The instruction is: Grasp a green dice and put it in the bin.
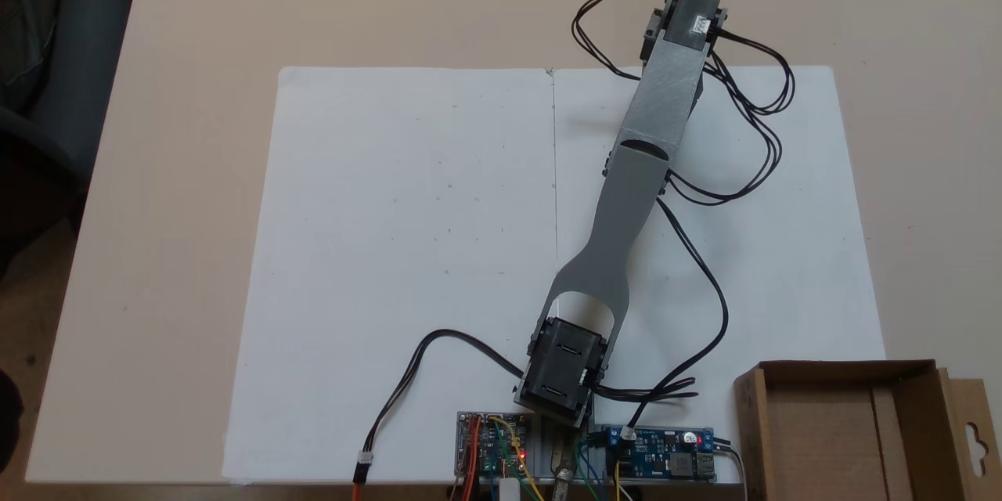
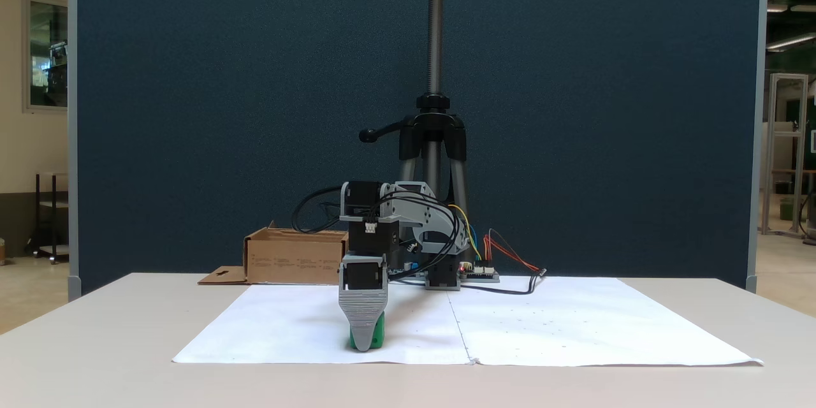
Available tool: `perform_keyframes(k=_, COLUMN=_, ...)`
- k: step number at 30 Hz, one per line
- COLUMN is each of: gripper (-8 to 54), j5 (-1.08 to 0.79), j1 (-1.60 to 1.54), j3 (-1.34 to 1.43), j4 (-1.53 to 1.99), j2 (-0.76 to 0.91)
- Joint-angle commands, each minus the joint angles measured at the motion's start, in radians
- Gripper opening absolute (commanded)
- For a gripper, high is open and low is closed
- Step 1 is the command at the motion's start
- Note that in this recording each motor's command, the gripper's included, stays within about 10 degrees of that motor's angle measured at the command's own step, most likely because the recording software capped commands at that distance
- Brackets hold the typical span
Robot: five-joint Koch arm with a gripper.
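The arm reaches from its base across the white paper, and its wrist motor [image 1: 689,16] covers whatever lies beneath it in that fixed view. From the front, my gripper [image 2: 363,341] points straight down with its tip at the paper. One grey finger [image 2: 363,312] faces the camera, and any other lies behind it. The green dice [image 2: 378,335] peeks out on both sides of that finger, right against it on the paper. The bin, a brown cardboard box [image 1: 845,366], stands apart beside the arm's base [image 2: 296,264] and looks empty.
White paper sheets [image 1: 407,211] cover the middle of the beige table. Circuit boards [image 1: 665,454] and loose black cables [image 1: 744,133] lie by the arm's base and beside the forearm. A tripod [image 2: 433,134] and a blue partition stand behind the table.
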Motion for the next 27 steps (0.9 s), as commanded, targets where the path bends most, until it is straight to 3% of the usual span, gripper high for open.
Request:
perform_keyframes(k=1, gripper=11.7, j5=-0.074, j1=0.017, j3=-0.043, j4=-0.029, j2=0.025)
perform_keyframes(k=9, gripper=11.8, j5=0.110, j1=0.034, j3=-0.040, j4=0.002, j2=0.077)
perform_keyframes(k=20, gripper=11.8, j5=0.364, j1=0.094, j3=0.376, j4=0.130, j2=0.569)
perform_keyframes(k=27, gripper=11.8, j5=0.497, j1=0.276, j3=0.403, j4=0.133, j2=0.876)
